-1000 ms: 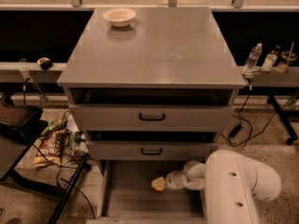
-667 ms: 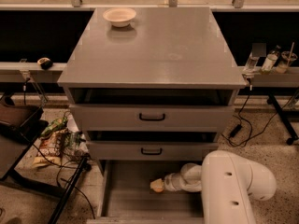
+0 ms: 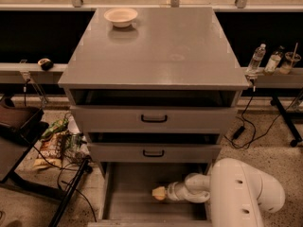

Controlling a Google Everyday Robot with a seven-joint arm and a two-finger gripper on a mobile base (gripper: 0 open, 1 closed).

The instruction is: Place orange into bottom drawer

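The bottom drawer (image 3: 132, 183) is pulled open under the grey cabinet's two upper drawers; its flat grey floor and low side walls show. My gripper (image 3: 159, 193) reaches in from the right and sits low over the drawer floor, near the middle. Its pale tip points left. The white arm (image 3: 236, 193) covers the drawer's right side. I can see the orange; it is at the gripper's tip.
A cream bowl (image 3: 121, 16) stands on the cabinet top (image 3: 161, 46) at the back left. Both upper drawers (image 3: 154, 118) are slightly ajar. Cables and snack bags (image 3: 54, 143) lie on the floor at left. Bottles (image 3: 265, 60) stand on a ledge at right.
The gripper's tip has shifted slightly lower in the view, deeper into the bottom drawer. The cabinet and bowl have not moved.
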